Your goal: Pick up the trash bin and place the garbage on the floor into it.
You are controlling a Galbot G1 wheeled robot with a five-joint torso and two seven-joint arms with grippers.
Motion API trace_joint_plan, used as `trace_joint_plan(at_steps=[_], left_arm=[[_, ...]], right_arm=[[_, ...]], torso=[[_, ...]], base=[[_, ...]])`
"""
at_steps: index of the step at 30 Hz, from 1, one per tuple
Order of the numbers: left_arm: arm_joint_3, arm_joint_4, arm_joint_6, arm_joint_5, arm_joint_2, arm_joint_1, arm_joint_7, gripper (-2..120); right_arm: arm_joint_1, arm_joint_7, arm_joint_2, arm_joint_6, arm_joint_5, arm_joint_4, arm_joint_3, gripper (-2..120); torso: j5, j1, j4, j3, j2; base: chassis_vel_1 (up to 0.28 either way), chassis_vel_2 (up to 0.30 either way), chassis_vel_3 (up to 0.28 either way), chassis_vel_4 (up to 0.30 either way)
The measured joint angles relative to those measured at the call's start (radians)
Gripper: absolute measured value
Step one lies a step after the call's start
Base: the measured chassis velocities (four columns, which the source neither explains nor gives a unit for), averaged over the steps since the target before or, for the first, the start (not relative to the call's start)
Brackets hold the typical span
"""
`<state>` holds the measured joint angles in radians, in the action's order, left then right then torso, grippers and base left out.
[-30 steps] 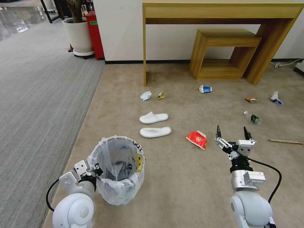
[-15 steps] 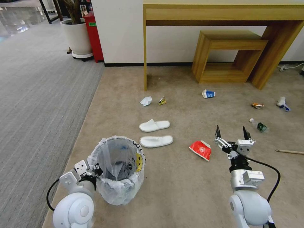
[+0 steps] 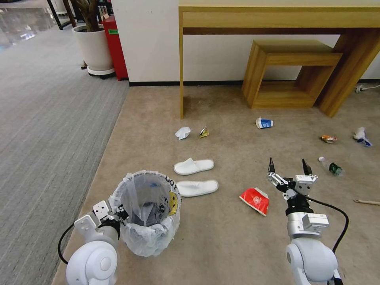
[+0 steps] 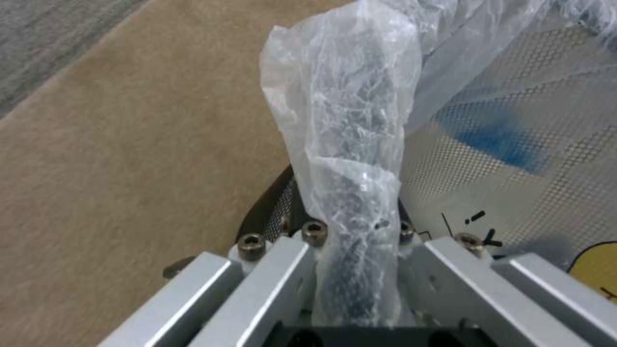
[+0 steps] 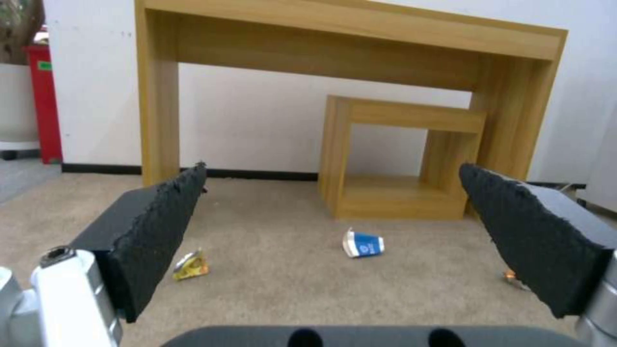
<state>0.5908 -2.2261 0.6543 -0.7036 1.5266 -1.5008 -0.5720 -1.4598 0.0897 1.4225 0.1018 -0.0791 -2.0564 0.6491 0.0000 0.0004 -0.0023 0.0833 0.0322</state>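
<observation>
My left gripper (image 3: 118, 213) is shut on the near rim of the trash bin (image 3: 147, 211), a small round bin lined with a clear printed bag; the left wrist view has the bag-covered rim (image 4: 350, 159) pinched between the jaws. My right gripper (image 3: 288, 165) hangs open over the beige floor (image 3: 221, 237), its fingers (image 5: 151, 231) wide apart. Garbage lies ahead: a red snack bag (image 3: 255, 200) just left of the right gripper, two white slippers (image 3: 194, 166), a tissue (image 3: 182, 132), a yellow wrapper (image 3: 204, 132), a blue-white cup (image 3: 264, 123) (image 5: 363, 243), a can (image 3: 328, 139), a bottle (image 3: 331, 166), a stick (image 3: 367, 202).
A tall wooden table (image 3: 277, 16) and a low wooden stool (image 3: 293, 71) stand against the white wall. A potted plant (image 3: 92, 47) and a red box (image 3: 115, 45) sit at the back left. Grey striped carpet (image 3: 47, 126) covers the left side.
The whole head view has shifted: the litter and furniture sit lower and nearer, so the camera moved forward. Both grippers keep their places and states in the picture.
</observation>
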Motion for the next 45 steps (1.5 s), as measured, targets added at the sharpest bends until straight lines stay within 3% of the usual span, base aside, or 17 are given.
trace_joint_plan(at_steps=[15,35,45], left_arm=[[0.006,-0.002,-0.002,0.004,0.002,-0.004,0.0,1],[0.007,-0.012,-0.003,0.006,0.004,-0.008,0.0,1],[0.008,-0.015,-0.007,0.009,0.005,-0.01,0.0,1]], right_arm=[[0.001,0.009,-0.001,0.028,-0.011,0.006,-0.012,100],[0.0,0.009,0.001,0.022,-0.015,-0.002,-0.011,100],[-0.003,0.005,0.001,0.024,-0.011,-0.008,-0.008,100]], torso=[[0.0,0.0,0.0,0.0,0.0],[0.0,0.0,-0.0001,0.0,0.0],[0.0005,0.0,0.0001,0.0,0.0]], base=[[-0.104,0.108,0.108,-0.112],[0.0,0.0,0.0,0.0],[0.132,0.127,-0.135,-0.136]])
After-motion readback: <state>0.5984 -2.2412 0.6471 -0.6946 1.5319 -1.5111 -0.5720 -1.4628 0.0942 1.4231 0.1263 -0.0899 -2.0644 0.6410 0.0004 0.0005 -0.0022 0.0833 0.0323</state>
